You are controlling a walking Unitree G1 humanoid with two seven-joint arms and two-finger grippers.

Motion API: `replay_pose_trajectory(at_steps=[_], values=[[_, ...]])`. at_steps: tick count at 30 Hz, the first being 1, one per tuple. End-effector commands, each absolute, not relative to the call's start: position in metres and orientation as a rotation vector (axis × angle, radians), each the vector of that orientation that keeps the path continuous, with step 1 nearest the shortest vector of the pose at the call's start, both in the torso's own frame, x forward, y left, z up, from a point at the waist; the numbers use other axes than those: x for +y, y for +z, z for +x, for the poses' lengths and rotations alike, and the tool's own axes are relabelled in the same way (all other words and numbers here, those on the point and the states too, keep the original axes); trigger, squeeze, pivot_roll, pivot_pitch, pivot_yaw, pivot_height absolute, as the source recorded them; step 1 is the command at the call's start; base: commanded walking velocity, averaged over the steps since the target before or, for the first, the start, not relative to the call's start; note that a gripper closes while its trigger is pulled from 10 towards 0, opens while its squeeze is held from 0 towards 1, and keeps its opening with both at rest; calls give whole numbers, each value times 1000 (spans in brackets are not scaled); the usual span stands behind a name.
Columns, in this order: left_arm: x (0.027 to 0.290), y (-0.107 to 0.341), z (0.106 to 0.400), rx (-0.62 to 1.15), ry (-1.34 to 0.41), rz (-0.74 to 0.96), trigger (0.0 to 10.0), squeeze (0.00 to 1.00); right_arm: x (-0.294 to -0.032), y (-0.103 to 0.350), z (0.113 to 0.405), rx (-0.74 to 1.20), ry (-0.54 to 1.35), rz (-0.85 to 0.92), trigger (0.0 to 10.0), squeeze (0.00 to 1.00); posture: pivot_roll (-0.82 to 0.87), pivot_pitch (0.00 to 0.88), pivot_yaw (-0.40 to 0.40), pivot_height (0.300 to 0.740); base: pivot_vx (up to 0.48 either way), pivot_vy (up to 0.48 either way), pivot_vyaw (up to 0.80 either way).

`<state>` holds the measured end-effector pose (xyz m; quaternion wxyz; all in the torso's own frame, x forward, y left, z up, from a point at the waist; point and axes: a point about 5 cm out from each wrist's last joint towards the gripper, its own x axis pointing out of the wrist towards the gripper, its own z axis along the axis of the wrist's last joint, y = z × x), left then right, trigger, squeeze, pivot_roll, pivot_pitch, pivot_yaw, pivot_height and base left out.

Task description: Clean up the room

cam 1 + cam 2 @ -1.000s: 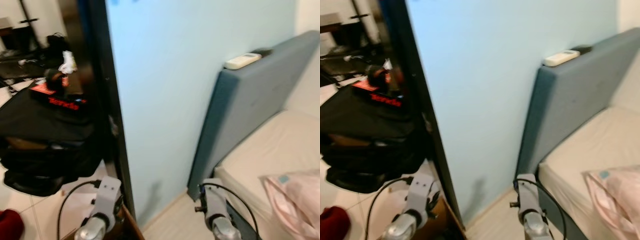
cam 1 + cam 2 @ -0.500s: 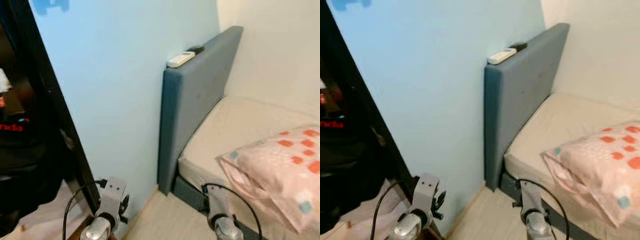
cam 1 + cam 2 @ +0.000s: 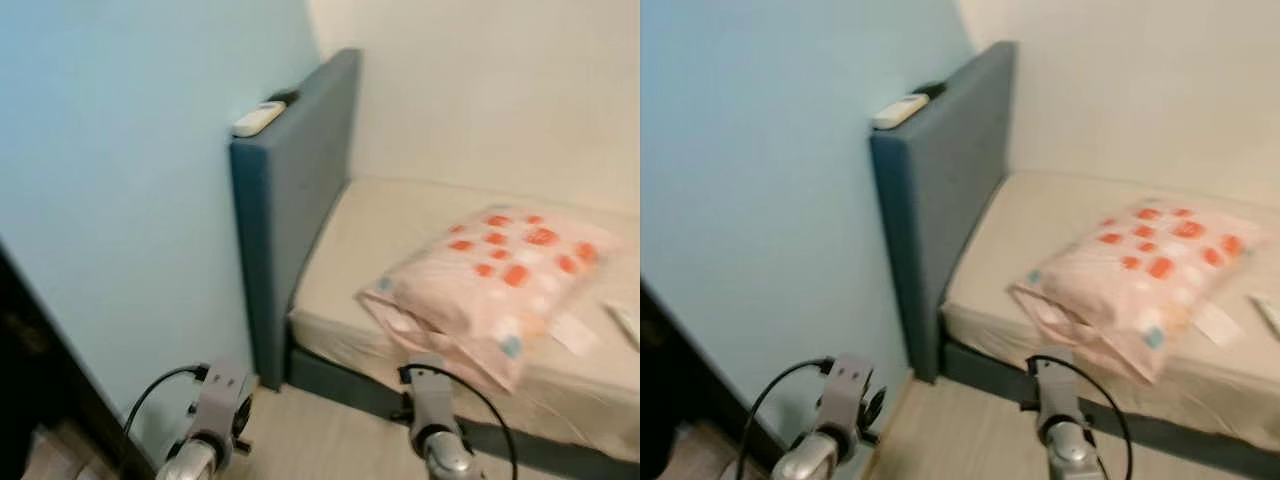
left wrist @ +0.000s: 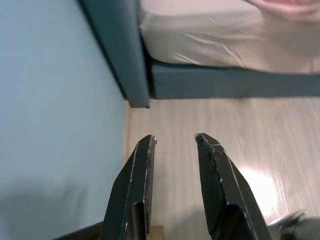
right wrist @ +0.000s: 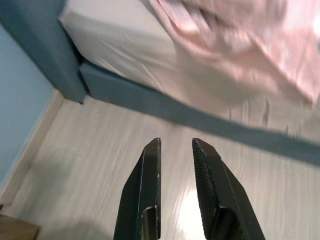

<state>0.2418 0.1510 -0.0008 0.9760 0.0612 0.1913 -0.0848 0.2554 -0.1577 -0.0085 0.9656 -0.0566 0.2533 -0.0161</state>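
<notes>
Lying rumpled, a soft pillow (image 3: 490,278) tops the smooth mattress (image 3: 400,225).

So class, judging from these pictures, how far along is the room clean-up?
Nothing looks done yet. Nothing is in hand: the left gripper and right gripper hang over the wood floor, fingers apart and empty. Left to do: the pillow lies askew at the mattress edge, and a white remote sits on the headboard.

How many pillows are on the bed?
1. The pink pillow with orange squares lies on the mattress, near its front edge. More pillows could be past the right edge of the picture, where the bed runs out of view.
</notes>
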Motion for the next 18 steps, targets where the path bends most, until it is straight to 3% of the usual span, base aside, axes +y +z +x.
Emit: replay_pose_trajectory(at_steps=[1, 18], values=[[151, -1, 242, 390, -168, 118, 10000, 0, -161, -10, 254, 518, -41, -119, 10000, 0, -14, 63, 5, 740, 0, 0, -800], [148, 6, 246, 340, -170, 88, 10000, 0, -160, -6, 256, 493, -36, -121, 10000, 0, -14, 66, 1, 740, 0, 0, -800]])
